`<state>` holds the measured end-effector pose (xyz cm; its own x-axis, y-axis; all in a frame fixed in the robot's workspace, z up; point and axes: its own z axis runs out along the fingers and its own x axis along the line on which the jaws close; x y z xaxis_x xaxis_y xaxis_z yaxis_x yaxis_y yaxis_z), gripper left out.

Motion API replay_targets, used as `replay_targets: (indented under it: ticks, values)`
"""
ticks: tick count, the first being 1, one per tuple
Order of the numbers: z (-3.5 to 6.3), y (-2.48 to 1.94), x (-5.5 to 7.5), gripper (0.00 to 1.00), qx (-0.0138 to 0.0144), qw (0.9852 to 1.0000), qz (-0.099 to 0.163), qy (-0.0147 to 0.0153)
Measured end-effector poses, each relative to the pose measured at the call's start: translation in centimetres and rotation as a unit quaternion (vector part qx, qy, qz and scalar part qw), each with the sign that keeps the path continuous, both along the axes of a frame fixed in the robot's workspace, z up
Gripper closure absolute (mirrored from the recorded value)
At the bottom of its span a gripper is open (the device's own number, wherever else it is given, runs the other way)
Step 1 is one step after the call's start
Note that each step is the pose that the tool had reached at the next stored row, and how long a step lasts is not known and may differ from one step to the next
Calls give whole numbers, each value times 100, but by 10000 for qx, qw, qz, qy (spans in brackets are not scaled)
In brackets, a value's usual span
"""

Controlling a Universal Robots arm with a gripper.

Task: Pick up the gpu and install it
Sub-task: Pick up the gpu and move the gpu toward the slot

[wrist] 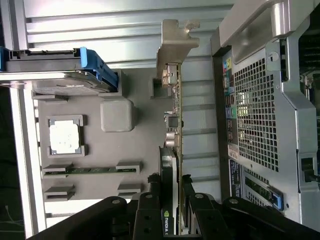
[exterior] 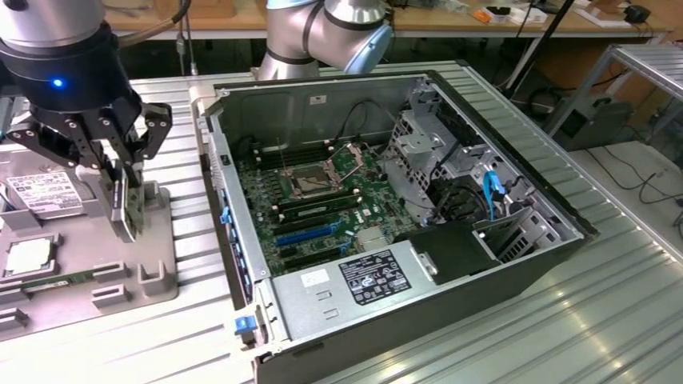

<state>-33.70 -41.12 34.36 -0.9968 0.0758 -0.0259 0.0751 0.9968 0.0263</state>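
Black gripper [exterior: 121, 192] was clamped on thin green-and-black gpu card with silver bracket [wrist: 176, 125], at moulded grey tray's [exterior: 160, 248] case-side edge. Installation in open metal computer case [exterior: 427, 320] was outstanding.

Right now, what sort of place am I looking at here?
Probably a robotics lab or workshop for computer assembly: an open computer case on a ribbed metal table, a grey tray of parts, and the arm's end effector gripping the gpu.

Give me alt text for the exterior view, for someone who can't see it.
A robot gripper grips the gpu, hanging on end over a grey parts tray. To the exterior view's right lies an open computer case, motherboard exposed.
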Motion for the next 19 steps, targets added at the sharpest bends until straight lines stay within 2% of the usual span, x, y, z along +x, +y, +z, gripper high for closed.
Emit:
replay_targets:
  ticks: [2,5,8,16,19]
  values:
    - [44,1,0,73,0,10000,0,0]
    - [231,1,0,73,0,10000,0,0]
    - [478,0,0,73,-1,10000,0,0]
    - [1020,1,0,73,-3,10000,0,0]
    - [1040,1,12,73,-3,10000,0,1]
